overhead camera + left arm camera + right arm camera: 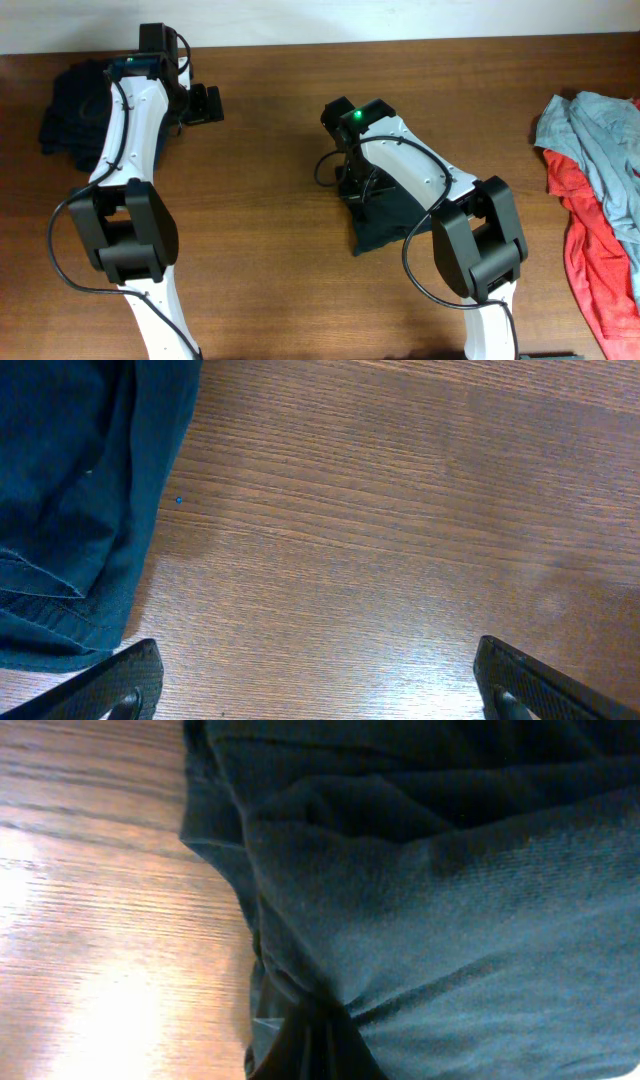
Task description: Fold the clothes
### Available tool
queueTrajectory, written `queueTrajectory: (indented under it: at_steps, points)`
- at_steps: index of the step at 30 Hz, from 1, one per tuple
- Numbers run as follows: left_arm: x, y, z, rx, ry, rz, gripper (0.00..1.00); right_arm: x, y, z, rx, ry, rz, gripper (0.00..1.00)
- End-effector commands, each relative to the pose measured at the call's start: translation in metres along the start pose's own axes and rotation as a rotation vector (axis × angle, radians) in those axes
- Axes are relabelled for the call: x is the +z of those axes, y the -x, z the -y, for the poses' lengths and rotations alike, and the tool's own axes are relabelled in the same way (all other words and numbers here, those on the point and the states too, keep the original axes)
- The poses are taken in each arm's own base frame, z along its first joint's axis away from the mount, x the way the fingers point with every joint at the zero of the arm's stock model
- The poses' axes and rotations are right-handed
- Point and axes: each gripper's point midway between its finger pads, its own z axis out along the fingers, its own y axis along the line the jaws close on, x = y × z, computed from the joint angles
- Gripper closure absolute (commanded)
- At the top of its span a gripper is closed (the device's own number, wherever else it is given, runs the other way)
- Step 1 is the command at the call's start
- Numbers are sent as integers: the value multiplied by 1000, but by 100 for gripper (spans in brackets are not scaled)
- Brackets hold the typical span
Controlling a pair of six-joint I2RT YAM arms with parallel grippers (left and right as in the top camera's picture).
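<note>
A black garment (388, 222) lies folded into a small bundle in the middle of the table, under my right arm. My right gripper (357, 188) is down on its left edge. In the right wrist view the dark cloth (450, 910) fills most of the frame and puckers into a tight pinch at my right gripper (322, 1045), which is shut on it. My left gripper (205, 103) hovers wide open over bare wood at the back left, and its fingers (120, 682) hold nothing. A dark navy pile (70, 108) lies just left of it and shows again in the left wrist view as navy fabric (70, 490).
Grey-blue (598, 135) and red (590, 250) garments lie heaped at the table's right edge. The wooden table (270, 250) shows bare between the two arms. The back edge of the table meets a white wall.
</note>
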Motion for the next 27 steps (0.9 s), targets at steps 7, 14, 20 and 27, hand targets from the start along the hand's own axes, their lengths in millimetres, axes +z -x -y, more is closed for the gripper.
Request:
queueTrajectory:
  at_steps: [7, 14, 20, 27]
  points:
    - [-7, 2, 2, -12, -10, 14, 1, -21, 5, -13, -6, 67, 52, 96]
    - [-7, 2, 2, -12, -10, 14, 1, -21, 4, -15, -8, 78, 48, 96]
    - [-7, 2, 2, -12, -10, 14, 1, -21, 2, -22, -24, 80, 50, 96]
    - [-7, 2, 2, -12, -10, 14, 1, -21, 4, -28, -39, 82, 69, 95]
